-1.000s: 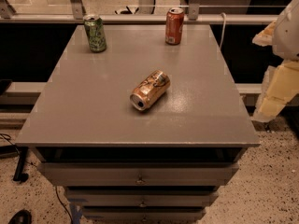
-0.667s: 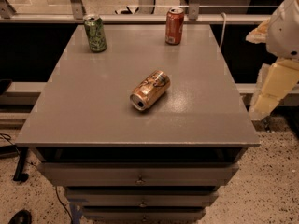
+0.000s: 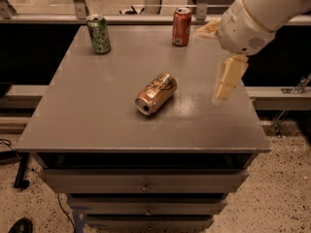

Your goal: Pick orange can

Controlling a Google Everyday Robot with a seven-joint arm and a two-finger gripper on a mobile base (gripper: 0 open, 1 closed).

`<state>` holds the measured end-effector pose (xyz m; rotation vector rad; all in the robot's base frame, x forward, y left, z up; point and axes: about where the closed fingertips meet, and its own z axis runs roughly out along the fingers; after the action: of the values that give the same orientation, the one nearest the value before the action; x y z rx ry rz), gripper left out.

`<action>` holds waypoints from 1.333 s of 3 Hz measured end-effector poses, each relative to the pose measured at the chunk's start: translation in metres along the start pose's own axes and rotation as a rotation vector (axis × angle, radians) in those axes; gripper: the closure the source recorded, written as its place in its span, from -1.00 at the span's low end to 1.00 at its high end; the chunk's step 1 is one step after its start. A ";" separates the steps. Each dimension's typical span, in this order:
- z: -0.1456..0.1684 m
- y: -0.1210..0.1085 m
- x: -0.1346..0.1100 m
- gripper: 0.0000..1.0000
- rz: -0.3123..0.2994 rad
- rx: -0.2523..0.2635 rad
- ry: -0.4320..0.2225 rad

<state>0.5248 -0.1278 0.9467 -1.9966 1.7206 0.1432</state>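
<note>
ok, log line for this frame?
orange can: on its side, central | gripper: open, to its right, apart | red can, green can: upright, back edge

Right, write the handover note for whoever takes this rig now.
Gripper: open, empty, over the right side of the table, clear of the orange can.
Orange can: on its side near the table's middle, top end toward front left.
Green can and red can: upright at the back.
Done: nothing grasped yet.
Left: reach the orange can, close on it, lift.
</note>
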 end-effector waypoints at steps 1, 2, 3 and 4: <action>0.048 -0.034 -0.019 -1.00 -0.196 -0.065 -0.143; 0.085 -0.047 -0.037 -1.00 -0.384 -0.107 -0.221; 0.119 -0.049 -0.046 -1.00 -0.516 -0.135 -0.249; 0.145 -0.044 -0.053 -0.68 -0.601 -0.167 -0.212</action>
<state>0.5910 -0.0146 0.8543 -2.4273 0.9526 0.2836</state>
